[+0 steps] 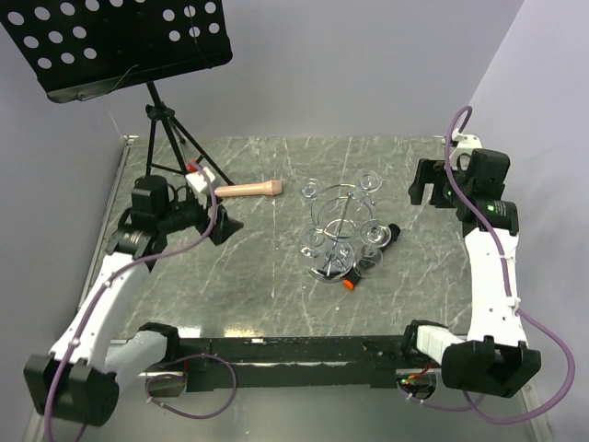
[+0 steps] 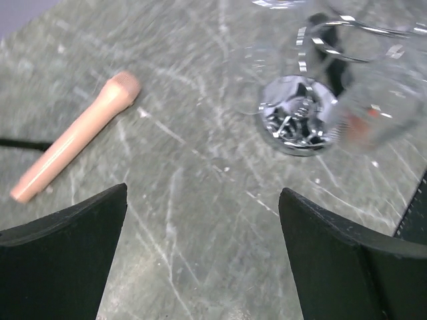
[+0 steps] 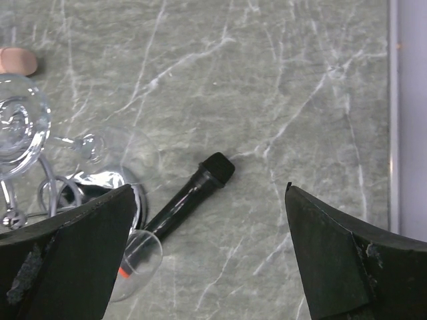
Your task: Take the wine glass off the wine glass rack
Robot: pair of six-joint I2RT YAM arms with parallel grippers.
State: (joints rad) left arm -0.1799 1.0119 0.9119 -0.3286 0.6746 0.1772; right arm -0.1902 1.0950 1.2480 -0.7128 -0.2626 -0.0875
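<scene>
Because clear stemmed wine glasses (image 1: 373,235) hang crowded on the chrome wire rack (image 1: 339,216) at mid grey marbled table (image 1: 267,285), neighbours could be knocked loose by the left gripper (image 1: 225,226) or right gripper (image 1: 426,189), both spread wide and empty.

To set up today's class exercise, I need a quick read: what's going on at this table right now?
A chrome wine glass rack stands on the table with wine glasses hanging from it. The left pincer and the right pincer sit on either side of it. Both are open, apart from the rack and holding nothing. Neither touches a glass.
</scene>
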